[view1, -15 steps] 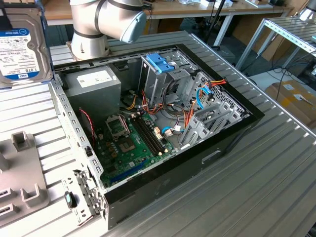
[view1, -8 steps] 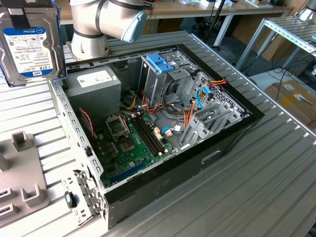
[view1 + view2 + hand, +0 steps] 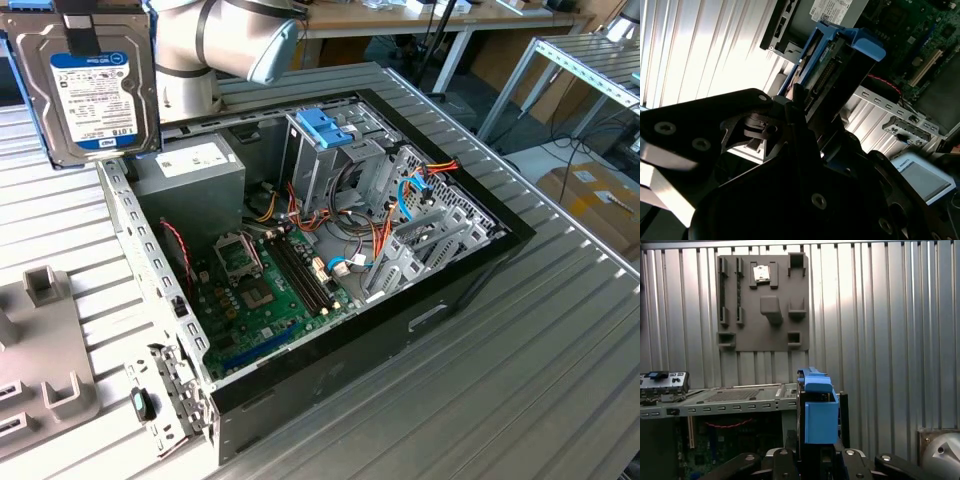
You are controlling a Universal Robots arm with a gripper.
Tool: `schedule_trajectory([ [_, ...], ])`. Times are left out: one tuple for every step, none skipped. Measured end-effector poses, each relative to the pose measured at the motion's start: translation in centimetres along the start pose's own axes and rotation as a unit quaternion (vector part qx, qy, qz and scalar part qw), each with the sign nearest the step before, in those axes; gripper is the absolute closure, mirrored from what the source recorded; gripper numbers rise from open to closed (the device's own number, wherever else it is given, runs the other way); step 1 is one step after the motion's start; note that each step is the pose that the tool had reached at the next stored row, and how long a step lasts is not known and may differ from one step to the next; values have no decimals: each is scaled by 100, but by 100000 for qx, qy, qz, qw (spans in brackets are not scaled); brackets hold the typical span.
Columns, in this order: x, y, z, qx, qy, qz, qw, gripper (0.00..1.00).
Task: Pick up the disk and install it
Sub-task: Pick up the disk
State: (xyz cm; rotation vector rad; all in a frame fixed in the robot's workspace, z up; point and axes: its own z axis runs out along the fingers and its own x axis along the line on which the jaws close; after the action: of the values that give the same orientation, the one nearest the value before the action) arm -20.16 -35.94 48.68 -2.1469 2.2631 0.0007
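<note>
The disk, silver-grey metal with a white and blue label in a light blue carrier rail, hangs upright in the air at the exterior view's far left, above the back corner of the open computer case. My gripper is shut on the disk's top edge. Both wrist views look along the disk edge-on: its blue carrier sticks out between the black fingers. My gripper clamps it from both sides.
Inside the case lie a green motherboard, a grey power supply and a metal drive cage topped by a blue bracket, with loose cables around it. A grey fixture plate sits on the ribbed metal table.
</note>
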Motion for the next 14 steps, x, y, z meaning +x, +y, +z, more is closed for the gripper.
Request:
schedule_trajectory([
  [-1, -24, 1, 2, -2, 1, 100000, 65],
  [-4, -59, 1, 0, 1, 1, 100000, 65],
  [-5, -82, 1, -2, 1, 2, 100000, 65],
  [-6, -107, 2, 1, 1, 4, 100000, 65],
  [-8, -133, 2, 1, 2, 2, 100000, 65],
  [-9, -159, 3, 2, -4, 3, 100000, 65],
  [-11, -195, 3, 0, 0, 2, 100000, 65],
  [-13, -227, 4, 2, 0, 1, 100000, 65],
  [-14, -252, 4, 1, 1, 1, 100000, 65],
  [-16, -287, 5, 0, 0, 4, 100000, 65],
  [-18, -319, 5, 0, 1, 2, 100000, 65],
  [-19, -347, 5, -2, 3, 1, 100000, 65],
  [-21, -385, 6, 2, -3, 2, 100000, 65],
  [-23, -406, 7, 2, -1, 1, 100000, 65],
])
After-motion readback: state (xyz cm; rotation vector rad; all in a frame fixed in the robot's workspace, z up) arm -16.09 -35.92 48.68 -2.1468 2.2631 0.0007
